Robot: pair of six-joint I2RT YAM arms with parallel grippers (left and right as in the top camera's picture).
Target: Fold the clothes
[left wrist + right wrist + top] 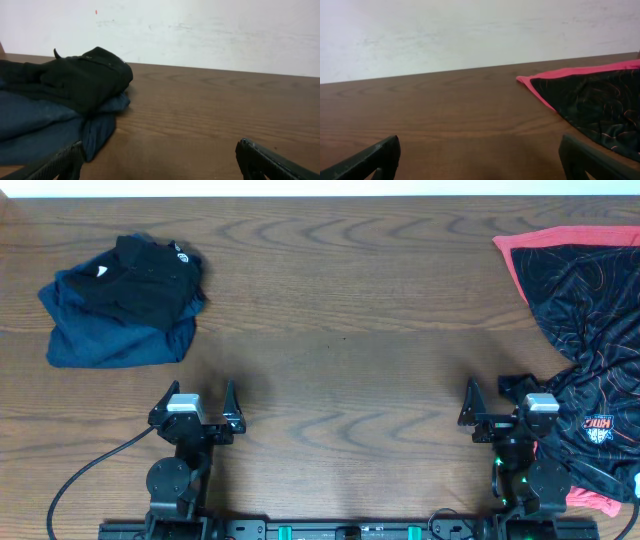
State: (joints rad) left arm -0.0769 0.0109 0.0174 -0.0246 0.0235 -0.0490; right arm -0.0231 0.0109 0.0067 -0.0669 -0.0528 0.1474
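Two grippers hover above the near edge of a wooden table (340,300), both with jaws spread wide and holding nothing. Ahead and to the right of the right gripper (503,405) lies the crumpled black jersey (590,310) with thin orange lines. Its nearer folds reach the gripper's right side, though contact cannot be judged. Red fabric (565,237) borders the jersey's far edge. In the right wrist view, bare wood fills the gap between the fingers (365,160). Ahead and to the left of the left gripper (198,394), well apart from it, sits a blue garment (100,330) with a black garment (150,275) lying on top.
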